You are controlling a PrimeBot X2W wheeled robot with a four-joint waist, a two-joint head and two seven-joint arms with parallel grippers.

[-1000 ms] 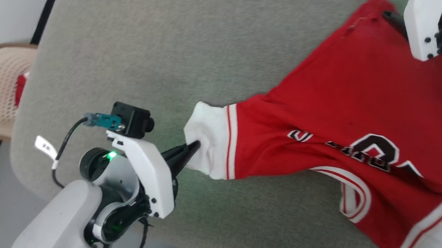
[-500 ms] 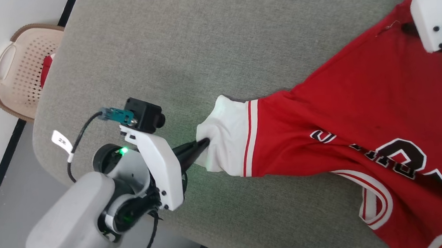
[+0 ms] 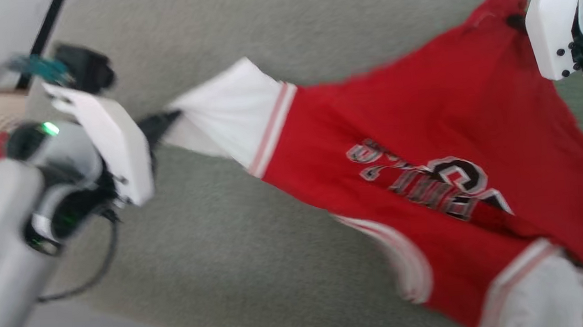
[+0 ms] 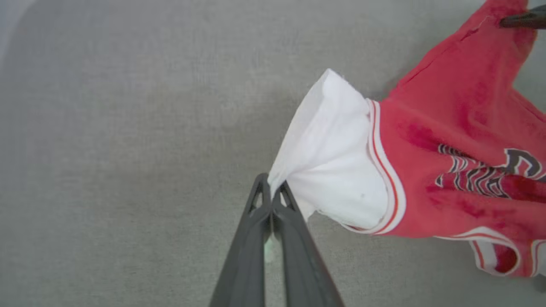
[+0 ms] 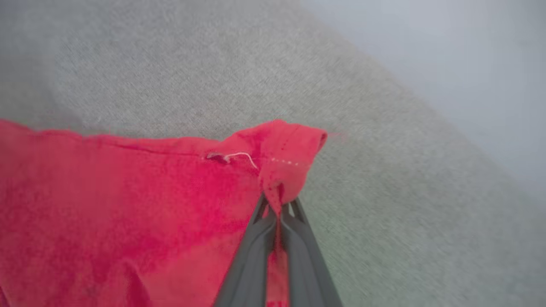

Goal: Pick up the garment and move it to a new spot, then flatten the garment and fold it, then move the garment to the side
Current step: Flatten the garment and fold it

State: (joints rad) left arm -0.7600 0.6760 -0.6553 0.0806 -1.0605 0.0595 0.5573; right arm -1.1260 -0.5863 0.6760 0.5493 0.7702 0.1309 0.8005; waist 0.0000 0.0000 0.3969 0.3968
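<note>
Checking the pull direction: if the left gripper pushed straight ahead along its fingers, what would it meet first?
The white sleeve of the garment, pinched at the tips of the left gripper; beyond it likely only the grey padded surface, though depth is unclear.

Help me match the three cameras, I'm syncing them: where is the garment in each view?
Head view: garment spans centre to right edge.
Left wrist view: right side.
Right wrist view: left half, down to the bottom.
Shared landmark: its red corner pinched by the right gripper.
</note>
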